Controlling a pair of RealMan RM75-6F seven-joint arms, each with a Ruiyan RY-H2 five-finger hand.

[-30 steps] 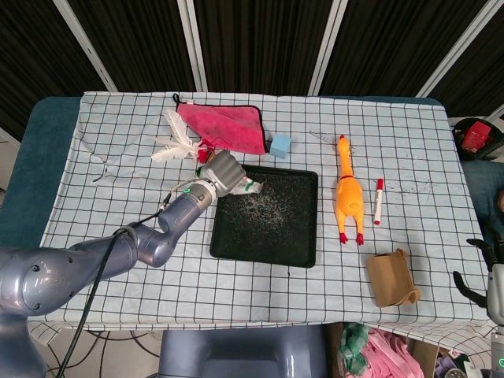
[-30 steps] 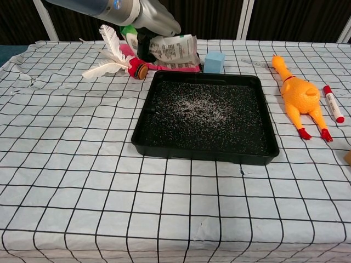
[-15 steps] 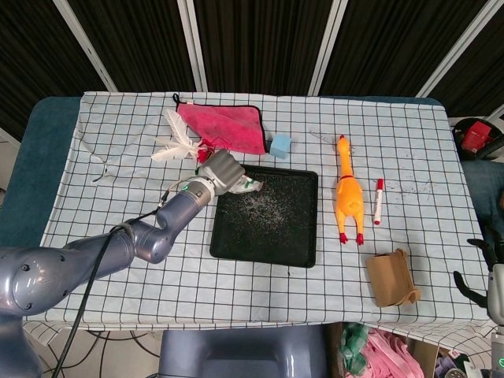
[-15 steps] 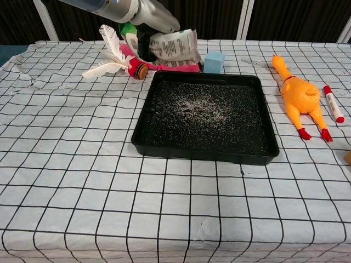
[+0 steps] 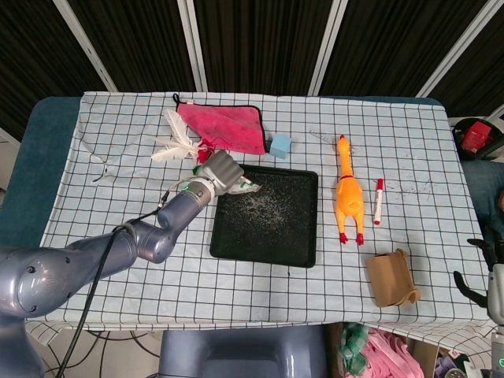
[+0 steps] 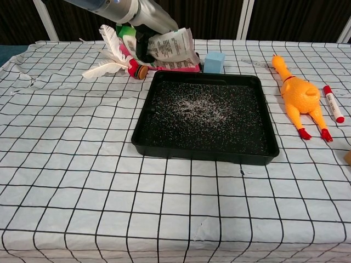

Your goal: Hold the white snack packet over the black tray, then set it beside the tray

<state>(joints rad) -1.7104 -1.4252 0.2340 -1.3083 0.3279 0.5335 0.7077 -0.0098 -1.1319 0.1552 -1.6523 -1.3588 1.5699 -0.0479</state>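
Observation:
My left hand point(image 5: 221, 170) point(image 6: 151, 19) grips the white snack packet point(image 6: 174, 46) point(image 5: 246, 186) in the air at the black tray's far left corner. The packet hangs tilted, printed side toward the chest view, partly over the tray's rim. The black tray point(image 5: 303, 236) point(image 6: 258, 145) lies in the middle of the checked cloth, its floor speckled with pale crumbs. My right hand point(image 5: 490, 285) shows only as dark fingers at the right edge of the head view, off the table; how they lie is unclear.
Behind the tray lie a pink cloth point(image 5: 228, 126), a white feather toy point(image 5: 175, 142) point(image 6: 109, 55) and a blue cube point(image 5: 279, 145) point(image 6: 214, 62). To the right are a rubber chicken point(image 5: 347, 193) point(image 6: 299, 93), a red marker point(image 5: 378, 201) point(image 6: 333, 103) and a brown cardboard piece point(image 5: 391, 277).
The left hand has kept the packet at the tray's far left corner, tilting it a little. The right hand has not moved.

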